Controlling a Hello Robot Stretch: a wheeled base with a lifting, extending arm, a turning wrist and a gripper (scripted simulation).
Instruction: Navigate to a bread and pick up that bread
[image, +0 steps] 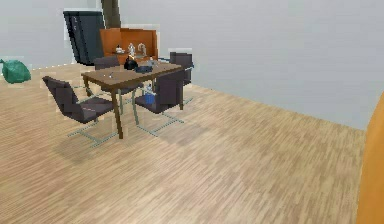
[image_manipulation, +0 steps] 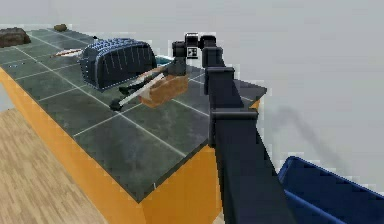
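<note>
- In the forward view, a green rounded thing (image: 13, 70) sits at the left edge. To its right a wooden table (image: 118, 82) stands on the plank floor with dark chairs (image: 82, 104) around it and small dark things on top.
- Behind it stand a tall dark cabinet (image: 84, 34) and an orange unit (image: 130, 42).
- In the arm side view, a tiled worktop (image_manipulation: 150, 140) with a dark top and orange sides runs from the upper left towards the middle.
- A brown lump (image_manipulation: 10, 38) lies at its far left corner, too small to name.
- A dark blue ribbed appliance (image_manipulation: 115, 60) stands near the worktop's far edge.
- The tool's long fingers (image_manipulation: 131, 95) with dark tips reach slantwise in front of the appliance.
- The bread (image_manipulation: 165, 90), a brown loaf, lies on the tiled worktop near its right end, right by the tool's fingers.
- The tool (image_manipulation: 180, 62) reaches across the bread from above right in the picture, its fingertips to the left of the bread. Whether they touch cannot be told, nor whether the tool grasps anything.
- The arm (image_manipulation: 240, 150) rises from the bottom edge.
- A blue bin (image_manipulation: 330, 190) sits past the worktop's right corner.
</note>
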